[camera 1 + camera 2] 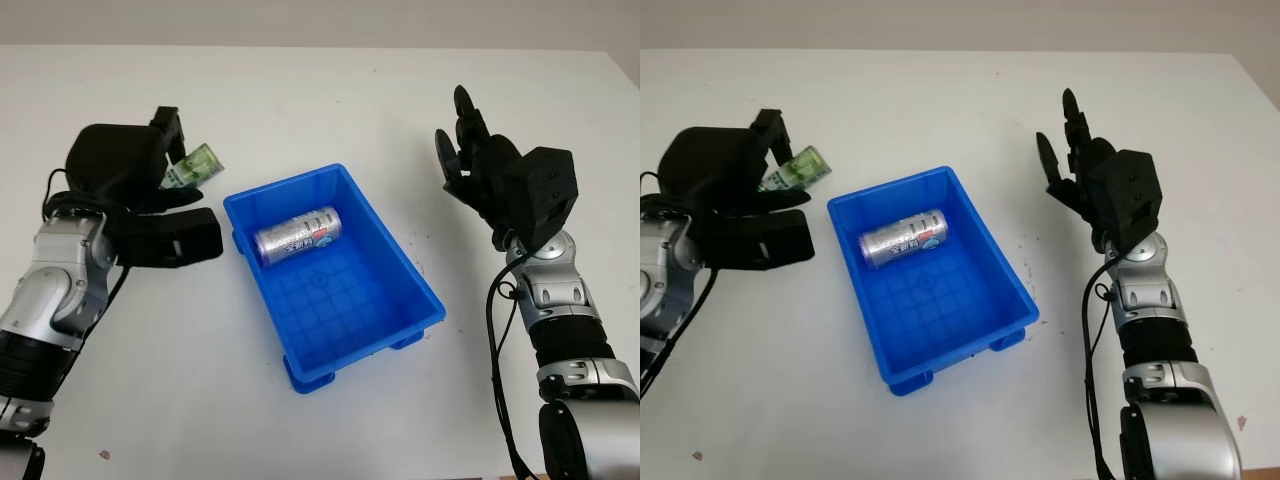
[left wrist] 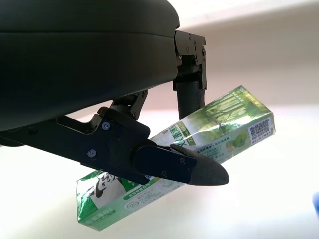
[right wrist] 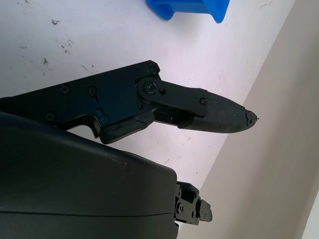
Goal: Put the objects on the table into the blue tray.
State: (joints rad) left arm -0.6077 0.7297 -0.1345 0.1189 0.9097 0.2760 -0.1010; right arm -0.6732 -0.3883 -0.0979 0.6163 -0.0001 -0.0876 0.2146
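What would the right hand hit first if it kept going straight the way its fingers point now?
Probably nothing: the open right hand points away over bare white table, beside the blue tray, though depth is unclear.

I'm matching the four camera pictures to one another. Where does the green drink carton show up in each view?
Left eye view: green drink carton at upper left, held in the left hand, left of the blue plastic tray.
Right eye view: carton at upper left, same grasp.
Left wrist view: carton across the middle, between the black fingers.
Right wrist view: no carton to point to.
Shared landmark: the blue tray.
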